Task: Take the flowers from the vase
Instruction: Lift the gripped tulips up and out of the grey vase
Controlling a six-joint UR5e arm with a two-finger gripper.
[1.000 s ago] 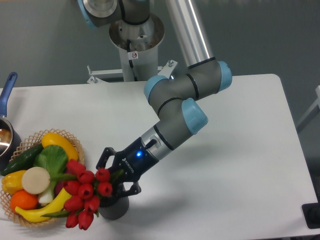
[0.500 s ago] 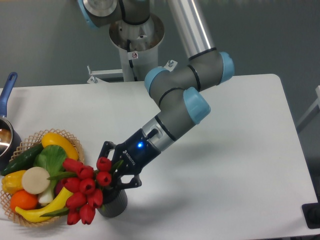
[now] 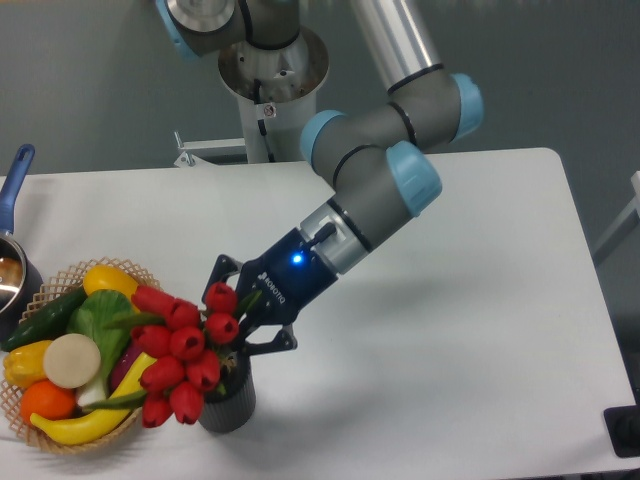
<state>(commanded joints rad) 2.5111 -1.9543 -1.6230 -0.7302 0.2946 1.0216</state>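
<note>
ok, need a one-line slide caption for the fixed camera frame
UR5e end effector gripping red tulip flowers above the dark grey vase, beside a wicker basket of produce.

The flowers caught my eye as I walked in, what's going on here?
The gripper is shut on the flowers, a bunch of red tulips, just above the vase near the table's front edge. The bunch leans left over a basket of fruit and vegetables. Whether the stems are fully out of the vase cannot be told.
</note>
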